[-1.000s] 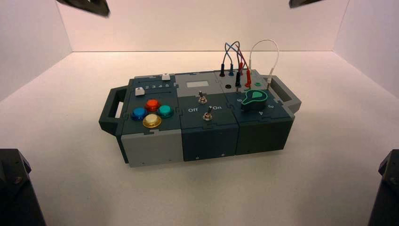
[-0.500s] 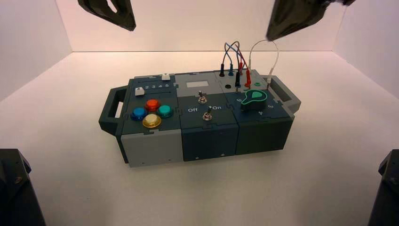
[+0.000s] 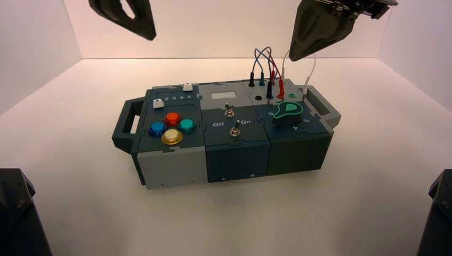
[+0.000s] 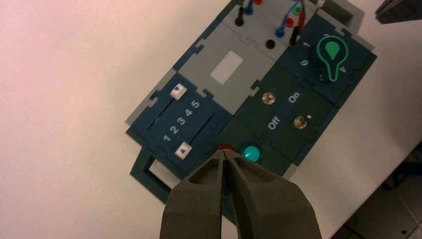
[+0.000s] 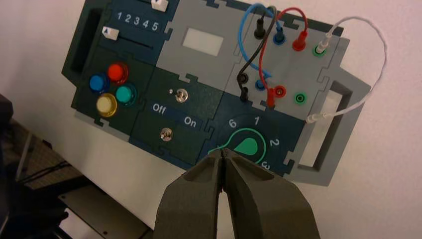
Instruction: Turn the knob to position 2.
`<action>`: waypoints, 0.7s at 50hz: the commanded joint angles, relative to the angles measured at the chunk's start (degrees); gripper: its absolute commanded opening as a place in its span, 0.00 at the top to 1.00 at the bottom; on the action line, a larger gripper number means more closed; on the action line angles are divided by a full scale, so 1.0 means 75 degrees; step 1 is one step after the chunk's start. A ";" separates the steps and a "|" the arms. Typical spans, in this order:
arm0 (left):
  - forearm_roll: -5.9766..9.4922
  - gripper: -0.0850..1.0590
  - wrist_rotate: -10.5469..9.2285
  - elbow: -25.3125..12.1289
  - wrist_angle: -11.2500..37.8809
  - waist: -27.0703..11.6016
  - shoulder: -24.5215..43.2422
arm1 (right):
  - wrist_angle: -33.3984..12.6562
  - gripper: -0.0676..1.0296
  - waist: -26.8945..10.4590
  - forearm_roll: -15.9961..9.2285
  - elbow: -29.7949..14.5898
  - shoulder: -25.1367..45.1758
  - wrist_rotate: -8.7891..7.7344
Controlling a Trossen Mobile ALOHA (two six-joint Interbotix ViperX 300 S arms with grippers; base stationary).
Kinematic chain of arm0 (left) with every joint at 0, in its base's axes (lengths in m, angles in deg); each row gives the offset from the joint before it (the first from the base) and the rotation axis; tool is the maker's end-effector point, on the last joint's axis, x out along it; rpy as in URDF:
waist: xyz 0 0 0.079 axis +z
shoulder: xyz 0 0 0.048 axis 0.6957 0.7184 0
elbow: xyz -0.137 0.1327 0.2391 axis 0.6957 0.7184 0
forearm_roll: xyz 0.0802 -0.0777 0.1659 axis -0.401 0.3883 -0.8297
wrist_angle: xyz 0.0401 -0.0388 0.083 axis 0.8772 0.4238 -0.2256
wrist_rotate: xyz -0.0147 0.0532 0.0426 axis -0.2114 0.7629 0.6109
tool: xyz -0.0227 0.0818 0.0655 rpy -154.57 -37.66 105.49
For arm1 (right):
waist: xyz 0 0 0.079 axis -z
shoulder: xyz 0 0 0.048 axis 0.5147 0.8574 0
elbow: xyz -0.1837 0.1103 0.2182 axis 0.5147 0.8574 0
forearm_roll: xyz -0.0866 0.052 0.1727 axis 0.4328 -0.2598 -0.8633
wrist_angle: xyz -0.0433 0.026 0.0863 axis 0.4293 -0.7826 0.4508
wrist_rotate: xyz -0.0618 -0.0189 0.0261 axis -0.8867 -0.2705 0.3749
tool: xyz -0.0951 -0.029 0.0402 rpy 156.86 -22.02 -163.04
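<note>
right gripper (image 5: pixel 222 152): tips together, empty, above box | knob (image 5: pixel 247 146): below them; fixed, likely firm to turn, smooth-edged; open, straddle squat sides, twist | position 2 (image 5: pixel 274 142): just beyond knob | left gripper (image 4: pixel 225 154): closed, idle, off to right gripper's left
</note>
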 commanded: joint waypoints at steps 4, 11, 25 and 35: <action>0.0000 0.95 0.0035 -0.0539 -0.0105 -0.0422 0.0375 | -0.0023 0.96 -0.0070 -0.0176 -0.0047 -0.0059 0.0047; 0.0012 0.95 0.0023 -0.0785 -0.0129 -0.0574 0.0727 | -0.0035 0.96 -0.0270 -0.0234 0.0000 0.0023 0.0047; 0.0000 0.95 0.0035 -0.0879 -0.0293 -0.0645 0.0973 | 0.0059 0.96 -0.0457 -0.0375 -0.0047 0.0773 0.0023; 0.0000 0.95 0.0047 -0.0891 -0.0340 -0.0668 0.1148 | 0.0305 0.96 -0.0469 -0.0363 -0.0340 0.1723 -0.0035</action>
